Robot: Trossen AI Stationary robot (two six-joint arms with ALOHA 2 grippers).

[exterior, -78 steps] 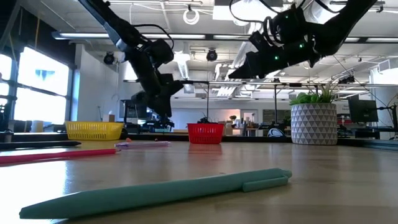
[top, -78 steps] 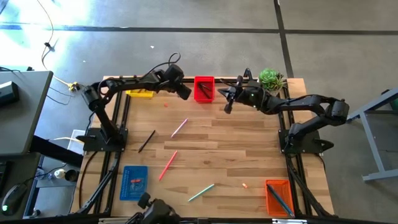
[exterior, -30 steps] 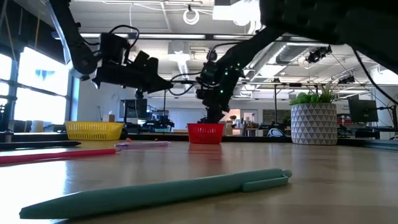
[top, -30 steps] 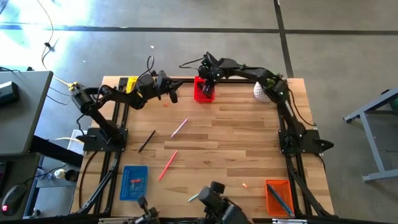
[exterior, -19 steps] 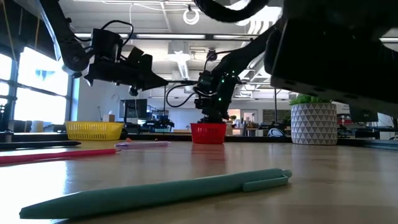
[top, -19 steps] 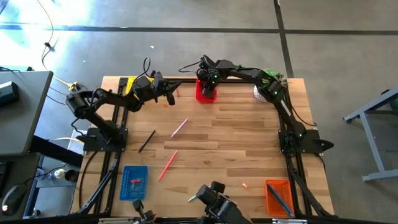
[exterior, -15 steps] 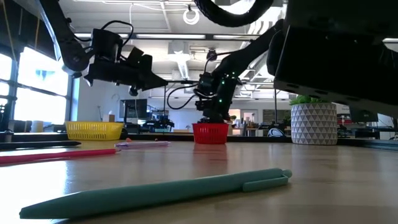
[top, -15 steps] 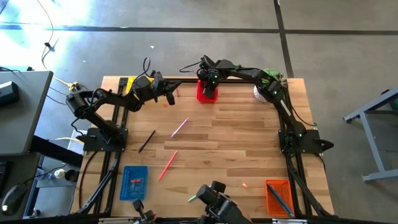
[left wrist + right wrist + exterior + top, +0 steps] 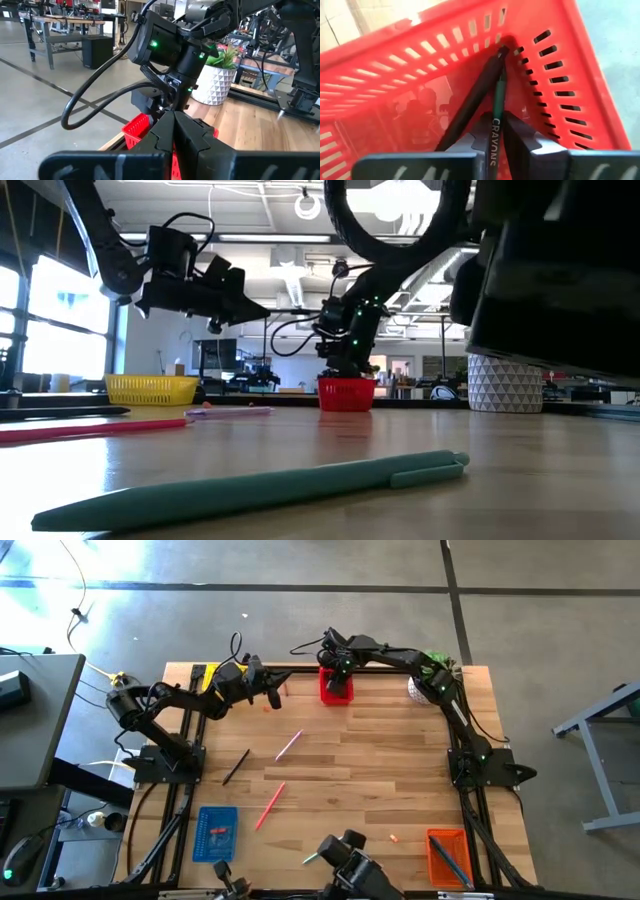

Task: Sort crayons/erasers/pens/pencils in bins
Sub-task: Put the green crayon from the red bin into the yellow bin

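From the low view, a teal pen [image 9: 250,485] lies nearest on the bench [image 9: 380,770]. Farther off, the right end effector [image 9: 497,145] hangs over the red bin [image 9: 395,80], narrowly pinching a green crayon [image 9: 497,107] lettered "CRAYONS". Best release it low, inside the walls. The left end effector [image 9: 272,692] waits closed beside it.

One word can be read: "CRAYONS", in pale letters running along the dark green crayon [image 9: 496,115] that stands in the red bin [image 9: 580,80]. Nothing else carries legible writing.
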